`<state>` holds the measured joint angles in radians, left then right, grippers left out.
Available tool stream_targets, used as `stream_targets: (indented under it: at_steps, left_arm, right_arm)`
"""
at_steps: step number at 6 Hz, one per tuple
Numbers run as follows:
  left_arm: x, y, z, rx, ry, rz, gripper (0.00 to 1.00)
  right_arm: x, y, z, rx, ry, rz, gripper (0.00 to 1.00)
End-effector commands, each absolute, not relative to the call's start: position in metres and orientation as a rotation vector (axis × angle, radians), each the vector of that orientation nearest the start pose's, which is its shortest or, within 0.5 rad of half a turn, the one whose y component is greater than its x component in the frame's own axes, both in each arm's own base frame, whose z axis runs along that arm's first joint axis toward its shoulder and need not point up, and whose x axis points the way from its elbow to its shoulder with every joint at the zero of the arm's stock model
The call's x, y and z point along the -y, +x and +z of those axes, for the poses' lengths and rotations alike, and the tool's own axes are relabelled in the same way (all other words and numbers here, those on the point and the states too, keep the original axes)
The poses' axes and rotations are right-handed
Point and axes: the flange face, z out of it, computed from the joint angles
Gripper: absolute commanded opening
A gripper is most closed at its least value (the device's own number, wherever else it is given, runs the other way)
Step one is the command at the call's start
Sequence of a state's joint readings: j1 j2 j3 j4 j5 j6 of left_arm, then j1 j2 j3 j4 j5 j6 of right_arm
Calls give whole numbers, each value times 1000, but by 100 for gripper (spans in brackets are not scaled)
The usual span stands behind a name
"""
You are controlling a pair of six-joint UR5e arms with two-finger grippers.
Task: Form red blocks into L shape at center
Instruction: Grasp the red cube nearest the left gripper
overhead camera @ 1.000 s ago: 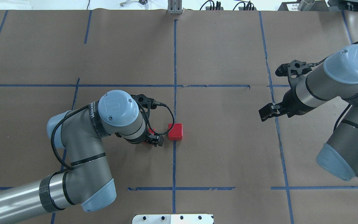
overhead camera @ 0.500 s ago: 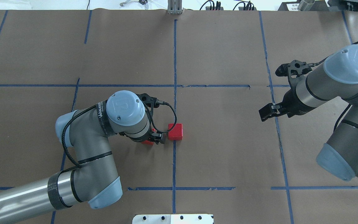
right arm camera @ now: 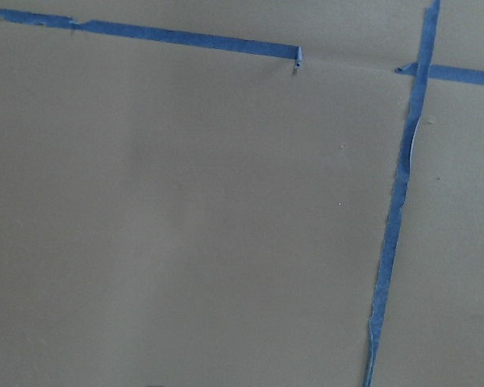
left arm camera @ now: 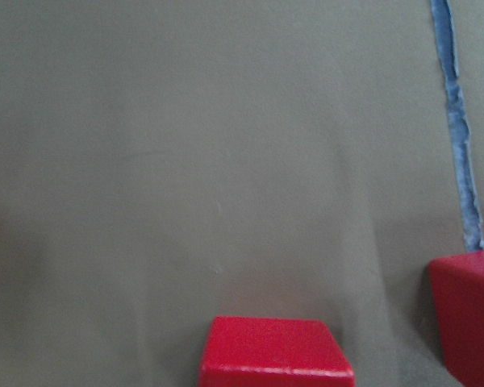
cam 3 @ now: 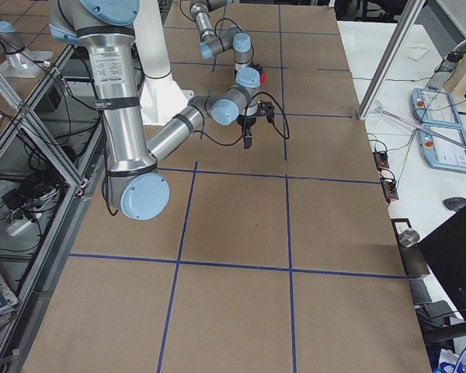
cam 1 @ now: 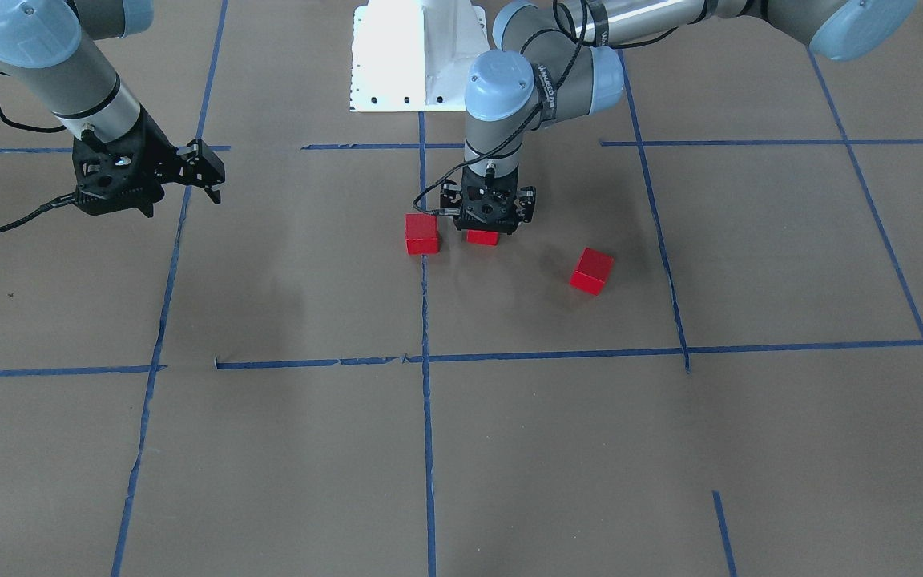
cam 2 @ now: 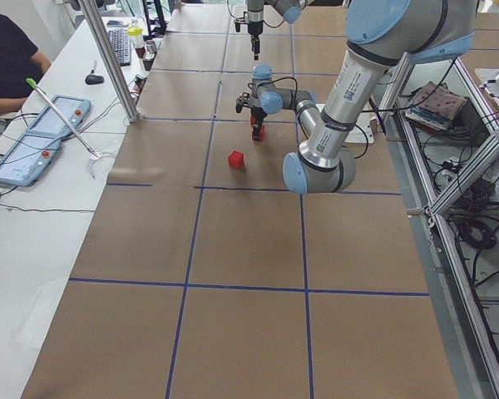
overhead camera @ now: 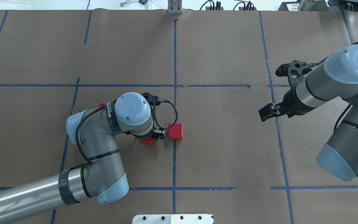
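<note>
Nearest the robot, inside the center [overhead camera: 222, 146], the nearest red block [overhead camera: 147, 141] sat directly beneath the left gripper [cam 1: 489, 226], which pointed straight down at it. Only the block's lower part showed under the black gripper body; the fingers were apart, not clamped on it. The left wrist camera saw it low and centred. Just beside it, toward the robot's right and slightly farther out, across a narrow gap, the second red block [overhead camera: 175, 131] rested on the blue tape line [overhead camera: 174, 165] splitting the cell. Farther out, on the robot's left, the third red block [cam 1: 592, 270] lay turned at an angle on the brown paper [cam 1: 293, 465], well apart from both. At the cell's right edge the right gripper [overhead camera: 263, 114] hung above the paper, away from every block; its fingers were wide open
</note>
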<state>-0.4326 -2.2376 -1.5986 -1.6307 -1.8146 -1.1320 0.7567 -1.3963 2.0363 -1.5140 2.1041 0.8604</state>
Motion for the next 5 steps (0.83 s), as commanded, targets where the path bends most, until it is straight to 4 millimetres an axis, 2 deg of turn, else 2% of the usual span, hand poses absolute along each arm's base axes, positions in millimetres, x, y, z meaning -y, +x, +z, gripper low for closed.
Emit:
stream_targets:
  at_steps: [1, 2, 3, 4, 5]
  left_arm:
    - [397, 590, 250, -775, 105, 78, 14]
    - [420, 572, 242, -782, 140, 71, 7]
    - [445, 556, 236, -780, 178, 74, 4]
    - [453, 551, 237, -778, 179, 49, 3]
    - [458, 555, 233, -782, 163, 3, 2]
  right_arm:
    - [417, -321, 348, 847, 77, -142, 100]
    - [417, -321, 347, 848, 77, -141, 100]
    - [416, -321, 347, 849, 77, -139, 100]
    - [415, -319, 345, 852, 77, -131, 100]
    - [415, -319, 346, 850, 77, -129, 100]
